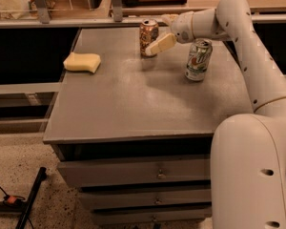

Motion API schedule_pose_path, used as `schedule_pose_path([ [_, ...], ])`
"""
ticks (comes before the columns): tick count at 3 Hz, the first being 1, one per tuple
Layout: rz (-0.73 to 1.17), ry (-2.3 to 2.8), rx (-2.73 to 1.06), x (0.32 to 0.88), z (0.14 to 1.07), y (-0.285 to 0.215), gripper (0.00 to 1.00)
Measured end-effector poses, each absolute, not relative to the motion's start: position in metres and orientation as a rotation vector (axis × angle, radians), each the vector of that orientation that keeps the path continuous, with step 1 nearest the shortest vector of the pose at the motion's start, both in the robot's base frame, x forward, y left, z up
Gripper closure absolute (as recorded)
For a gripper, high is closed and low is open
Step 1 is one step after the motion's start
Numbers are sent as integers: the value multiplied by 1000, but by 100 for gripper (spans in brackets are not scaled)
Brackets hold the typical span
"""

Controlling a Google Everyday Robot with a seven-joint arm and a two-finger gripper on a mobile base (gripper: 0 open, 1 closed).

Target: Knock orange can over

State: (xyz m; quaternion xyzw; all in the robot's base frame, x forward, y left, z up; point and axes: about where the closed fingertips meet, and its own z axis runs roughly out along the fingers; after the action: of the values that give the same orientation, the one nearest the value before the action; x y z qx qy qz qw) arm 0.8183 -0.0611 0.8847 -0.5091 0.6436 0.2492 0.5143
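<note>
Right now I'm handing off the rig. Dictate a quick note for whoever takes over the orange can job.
Gripper: open, right beside the orange can, one finger low across its front. Contact cannot be confirmed.
Orange can: upright, near the far edge of the table.
Green-and-white can: upright, apart, under the arm. Yellow sponge: far left.
Done: approach.
Left: tip the orange can over, probably with a sideways push, sparing the other can.

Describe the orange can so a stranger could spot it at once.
On the grey cabinet top, look at the far edge. The orange can stands upright there, beside the robot's tool; its mottled orange-brown label sets it apart from the green-and-white can nearby.
</note>
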Motion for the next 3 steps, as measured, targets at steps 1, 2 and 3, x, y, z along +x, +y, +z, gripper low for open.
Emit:
schedule_pose_path([
  [1,600,1550,-1230,818,884,-57,0],
  [2,612,1554,-1228,818,881,-52,18],
  [3,629,1554,-1216,819,879,-48,41],
])
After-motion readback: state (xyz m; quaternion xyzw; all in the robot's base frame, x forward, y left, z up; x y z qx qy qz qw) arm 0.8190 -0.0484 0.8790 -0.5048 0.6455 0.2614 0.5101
